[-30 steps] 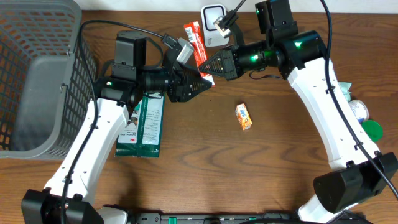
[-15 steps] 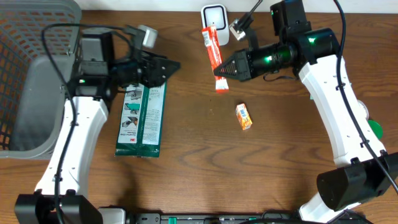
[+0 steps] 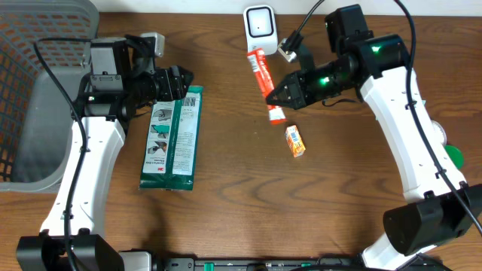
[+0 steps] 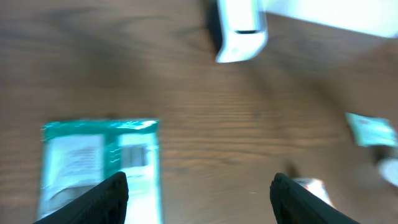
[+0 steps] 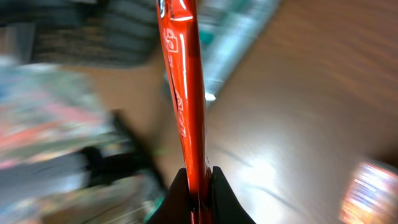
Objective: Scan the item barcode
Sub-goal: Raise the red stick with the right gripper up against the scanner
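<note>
The right end effector [image 5: 200, 183] pinches the red packet [image 5: 182, 93] by one end. It looks thin, light, slick, probably floppy. The left end effector [image 4: 199, 186] hangs open, empty

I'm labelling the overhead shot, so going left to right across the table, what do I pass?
Basket → green package → red packet → orange box → green lid.
</note>
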You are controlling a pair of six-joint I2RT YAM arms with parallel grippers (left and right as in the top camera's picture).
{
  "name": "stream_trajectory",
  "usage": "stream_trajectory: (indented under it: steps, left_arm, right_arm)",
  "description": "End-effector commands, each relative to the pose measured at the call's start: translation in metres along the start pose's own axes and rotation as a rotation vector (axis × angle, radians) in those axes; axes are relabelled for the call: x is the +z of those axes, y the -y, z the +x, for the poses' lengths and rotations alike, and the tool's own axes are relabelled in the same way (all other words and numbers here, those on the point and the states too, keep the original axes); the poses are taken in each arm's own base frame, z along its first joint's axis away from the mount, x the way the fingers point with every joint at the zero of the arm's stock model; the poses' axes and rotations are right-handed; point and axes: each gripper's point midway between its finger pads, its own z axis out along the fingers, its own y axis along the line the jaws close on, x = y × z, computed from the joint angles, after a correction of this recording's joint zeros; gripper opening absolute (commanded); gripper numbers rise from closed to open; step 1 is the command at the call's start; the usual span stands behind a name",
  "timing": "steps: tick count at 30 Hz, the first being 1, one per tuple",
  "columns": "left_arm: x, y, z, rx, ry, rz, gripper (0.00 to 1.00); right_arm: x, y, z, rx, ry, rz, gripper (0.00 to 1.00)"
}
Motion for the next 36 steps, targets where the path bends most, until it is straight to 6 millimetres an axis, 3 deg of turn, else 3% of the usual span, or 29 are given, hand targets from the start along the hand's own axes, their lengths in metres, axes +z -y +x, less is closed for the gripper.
stream_trajectory:
  steps: [1, 2, 8, 10, 17, 24, 27, 32, 36]
  left_arm:
    - [-0.01, -0.044, -0.002, -0.015, 0.012, -0.265, 0.73]
    - [-0.011, -0.049, 0.002, -0.02, 0.0, -0.292, 0.81]
    - [-0.012, -0.053, 0.008, -0.028, -0.023, -0.316, 0.82]
    - [-0.012, -0.053, 0.008, -0.028, -0.023, -0.316, 0.82]
    - [-0.012, -0.053, 0.008, -0.028, -0.023, -0.316, 0.82]
    - [-0.012, -0.053, 0.008, -0.028, -0.023, -0.316, 0.82]
    - [-0.012, -0.053, 0.008, -0.028, -0.023, -0.316, 0.82]
    - [-0.012, -0.053, 0.008, -0.028, -0.023, -0.316, 0.83]
    - [-0.012, -0.053, 0.008, -0.028, -0.023, -0.316, 0.83]
  right_arm:
    - [-0.004, 0.053, 0.001, 0.044, -0.007, 0.393, 0.01]
    - [-0.007, 0.057, -0.001, 0.032, -0.001, 0.438, 0.01]
    - [-0.045, 0.074, -0.024, -0.083, 0.068, 0.824, 0.01]
    - [-0.056, 0.068, -0.04, -0.164, 0.108, 0.916, 0.01]
    - [-0.067, 0.035, -0.099, -0.603, 0.184, 1.133, 0.01]
    - [-0.061, 0.027, -0.13, -0.954, 0.09, 1.215, 0.01]
    - [-0.063, 0.031, -0.144, -0.969, 0.109, 1.279, 0.01]
    - [-0.053, 0.051, -0.166, -0.974, 0.131, 1.335, 0.01]
    - [-0.033, 0.081, -0.178, -1.027, 0.051, 1.378, 0.01]
